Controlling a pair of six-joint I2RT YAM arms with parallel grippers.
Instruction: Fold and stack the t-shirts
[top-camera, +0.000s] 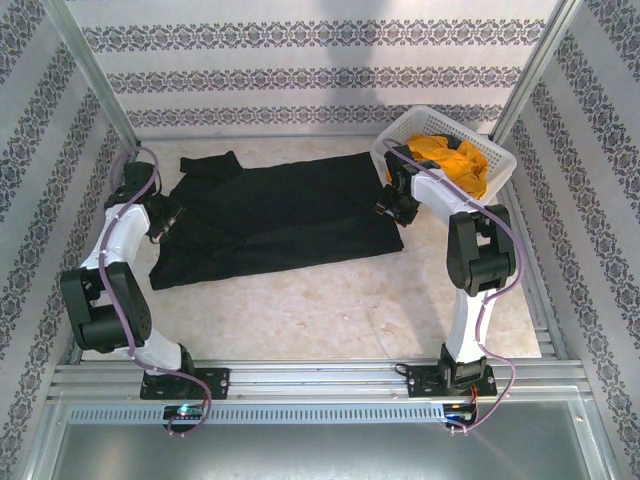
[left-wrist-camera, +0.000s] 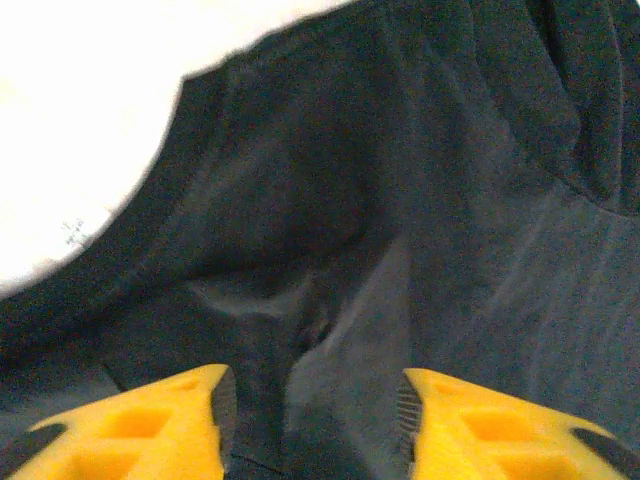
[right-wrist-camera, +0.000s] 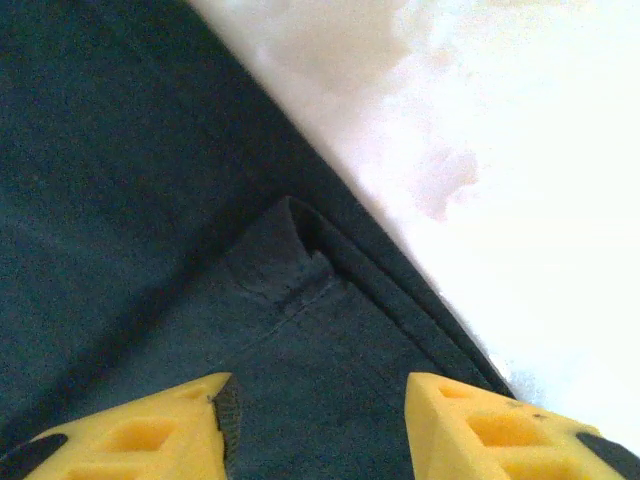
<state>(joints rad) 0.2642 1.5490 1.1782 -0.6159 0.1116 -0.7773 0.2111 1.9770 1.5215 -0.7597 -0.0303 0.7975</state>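
The left gripper (left-wrist-camera: 312, 405) hung with jaws parted over a rumpled ridge at the left end of the black t-shirt (top-camera: 280, 215), spread across the table (top-camera: 330, 310). The cloth looked light and limp, best pinched at hem or corner, both ends together. The right gripper (right-wrist-camera: 315, 405), likewise spread, hovered over the doubled right corner. At least three shirts in all: the black, and one orange-yellow and one dark t-shirt (top-camera: 447, 158) bundled in the single white basket (top-camera: 500, 172), far right.
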